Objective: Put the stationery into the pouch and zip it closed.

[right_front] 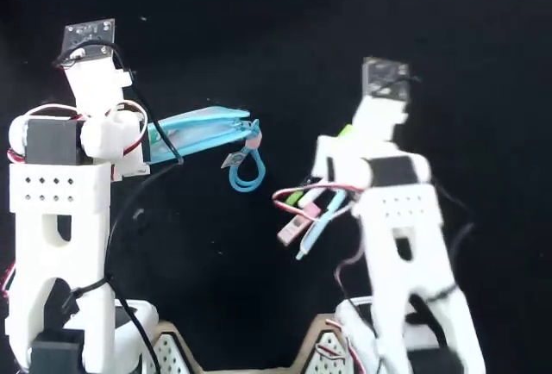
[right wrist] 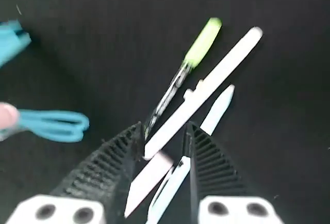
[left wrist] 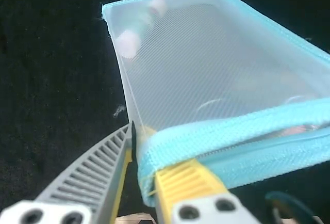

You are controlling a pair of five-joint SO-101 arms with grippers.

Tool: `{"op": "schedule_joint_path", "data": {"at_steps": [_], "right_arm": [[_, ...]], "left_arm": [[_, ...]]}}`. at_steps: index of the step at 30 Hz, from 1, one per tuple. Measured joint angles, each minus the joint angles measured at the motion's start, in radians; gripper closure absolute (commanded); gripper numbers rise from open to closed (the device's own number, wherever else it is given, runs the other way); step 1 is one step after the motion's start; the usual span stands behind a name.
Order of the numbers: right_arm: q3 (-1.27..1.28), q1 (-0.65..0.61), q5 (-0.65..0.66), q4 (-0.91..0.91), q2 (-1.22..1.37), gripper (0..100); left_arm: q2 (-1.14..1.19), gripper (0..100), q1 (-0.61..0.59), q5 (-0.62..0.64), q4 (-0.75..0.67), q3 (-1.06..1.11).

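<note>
L pincer (left wrist: 139, 137) clamps the mesh pouch (right_front: 198, 130), upper left of high view. R pincer (right wrist: 162, 131) sits narrowly open astride the white pen (right wrist: 206, 87). Centre on it, close squarely before lifting.

Open worktop (right_front: 285, 55) stretches beyond both arms. A free lane runs between the pouch (right_front: 198, 128) with its hanging loop (right_front: 247, 171) and the fanned pens (right_front: 304, 210); the left arm (right_front: 60, 210) and right arm (right_front: 401, 219) wall off the near side

We can read no text, number or sign anywhere; the small tag (right_front: 231, 160) beside the pouch (right_front: 194, 131) is too small for us to make out.
</note>
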Motion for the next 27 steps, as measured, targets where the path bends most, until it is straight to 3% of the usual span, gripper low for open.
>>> {"op": "schedule_joint_path", "data": {"at_steps": [6, 11, 20, 27], "right_arm": [[0.0, -0.104, -0.04, 0.005, 0.227, 88.5], [0.0, -0.112, -0.04, 0.005, 0.364, 88.5], [-0.002, -0.118, -0.04, 0.097, 0.397, 88.5], [-0.002, -0.17, -0.071, 0.052, 0.397, 88.5]], "left_arm": [[-0.002, 97, 0.0, 0.0, 0.0, 0.006], [-0.002, 97, 0.0, 0.0, 0.0, 0.006], [-0.002, 97, 0.0, 0.0, 0.0, 0.006], [-0.002, 97, 0.0, 0.0, 0.0, 0.006]]}}
